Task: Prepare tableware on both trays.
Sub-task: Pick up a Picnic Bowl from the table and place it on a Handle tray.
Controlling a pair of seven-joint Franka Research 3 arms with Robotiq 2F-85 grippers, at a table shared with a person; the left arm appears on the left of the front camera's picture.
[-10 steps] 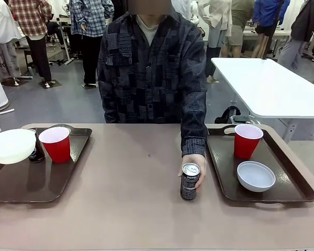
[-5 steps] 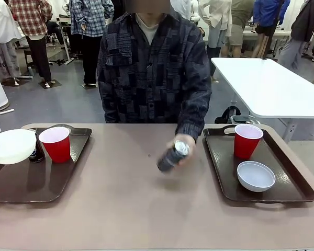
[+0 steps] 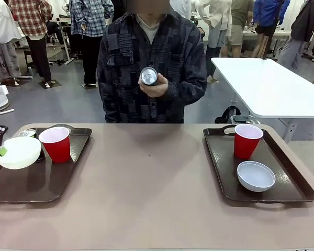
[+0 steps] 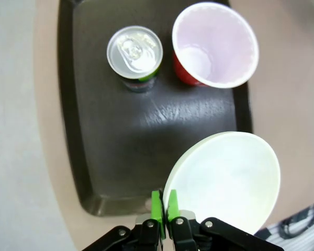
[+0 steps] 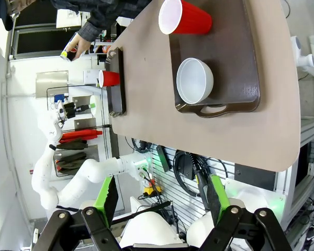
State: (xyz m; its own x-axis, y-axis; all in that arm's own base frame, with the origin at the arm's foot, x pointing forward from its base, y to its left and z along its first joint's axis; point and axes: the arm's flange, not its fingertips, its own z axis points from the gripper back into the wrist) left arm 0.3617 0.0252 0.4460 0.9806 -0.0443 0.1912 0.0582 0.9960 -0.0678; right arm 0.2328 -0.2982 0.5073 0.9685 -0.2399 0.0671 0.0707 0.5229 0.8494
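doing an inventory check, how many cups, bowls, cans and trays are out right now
red cups: 2
white bowls: 2
cans: 2
brown trays: 2
total: 8

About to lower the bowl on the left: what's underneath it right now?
Under the white bowl, pinched by its rim in the left gripper, lies the near end of the left tray and the table edge. The tray floor directly beneath is covered by the bowl.
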